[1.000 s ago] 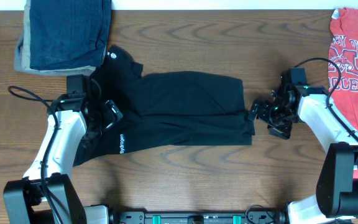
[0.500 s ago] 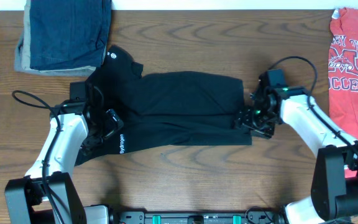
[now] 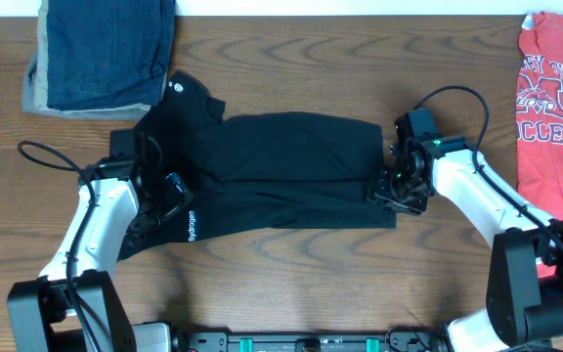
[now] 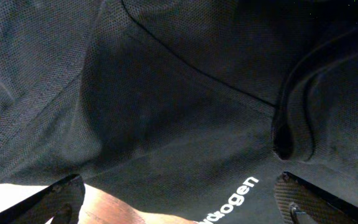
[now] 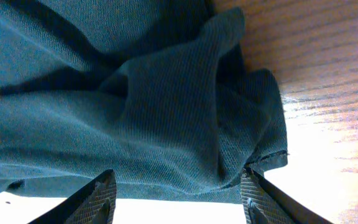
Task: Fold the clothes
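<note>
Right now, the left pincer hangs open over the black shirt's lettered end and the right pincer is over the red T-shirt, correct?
Not quite. The right pincer is at the black shirt's plain end, not over the red T-shirt, which lies well apart from it; the overhead view shows this. The left pincer does hang open over the lettered end.
</note>
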`<action>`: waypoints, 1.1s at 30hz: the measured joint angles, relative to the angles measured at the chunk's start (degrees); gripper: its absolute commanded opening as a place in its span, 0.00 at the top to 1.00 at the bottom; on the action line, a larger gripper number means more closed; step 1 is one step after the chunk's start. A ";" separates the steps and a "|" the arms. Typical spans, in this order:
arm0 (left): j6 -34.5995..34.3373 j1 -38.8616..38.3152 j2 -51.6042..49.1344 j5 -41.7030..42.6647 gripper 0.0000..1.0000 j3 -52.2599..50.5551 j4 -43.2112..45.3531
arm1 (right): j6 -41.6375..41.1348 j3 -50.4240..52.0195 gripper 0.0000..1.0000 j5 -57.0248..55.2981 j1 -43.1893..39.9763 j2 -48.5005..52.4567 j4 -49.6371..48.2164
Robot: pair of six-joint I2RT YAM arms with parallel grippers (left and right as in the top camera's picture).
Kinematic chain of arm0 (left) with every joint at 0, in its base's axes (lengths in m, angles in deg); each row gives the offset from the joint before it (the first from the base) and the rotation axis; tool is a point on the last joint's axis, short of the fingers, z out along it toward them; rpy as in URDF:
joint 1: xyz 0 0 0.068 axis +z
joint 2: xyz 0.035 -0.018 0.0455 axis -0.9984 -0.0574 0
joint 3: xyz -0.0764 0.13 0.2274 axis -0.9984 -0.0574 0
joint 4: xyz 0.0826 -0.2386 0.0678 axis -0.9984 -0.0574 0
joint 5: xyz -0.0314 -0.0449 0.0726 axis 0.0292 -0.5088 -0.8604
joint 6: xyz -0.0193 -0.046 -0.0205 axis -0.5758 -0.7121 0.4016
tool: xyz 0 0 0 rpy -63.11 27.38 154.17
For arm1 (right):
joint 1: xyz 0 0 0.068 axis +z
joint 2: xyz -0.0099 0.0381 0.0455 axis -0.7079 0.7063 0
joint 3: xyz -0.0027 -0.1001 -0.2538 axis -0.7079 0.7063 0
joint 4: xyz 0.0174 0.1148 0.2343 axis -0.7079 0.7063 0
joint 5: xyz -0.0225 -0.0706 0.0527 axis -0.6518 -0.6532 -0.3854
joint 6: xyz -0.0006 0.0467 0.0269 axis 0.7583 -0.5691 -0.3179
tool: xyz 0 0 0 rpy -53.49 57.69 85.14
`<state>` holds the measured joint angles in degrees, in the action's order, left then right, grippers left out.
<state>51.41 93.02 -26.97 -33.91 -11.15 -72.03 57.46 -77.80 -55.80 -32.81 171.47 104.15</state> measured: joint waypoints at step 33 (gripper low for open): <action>0.02 0.00 0.00 -0.02 0.02 0.00 -0.02 | -1.03 0.00 0.99 -1.55 0.00 0.63 -13.11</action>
<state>51.43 93.02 -26.97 -33.93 -11.15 -72.05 56.43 -77.80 -57.35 -32.81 172.10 91.03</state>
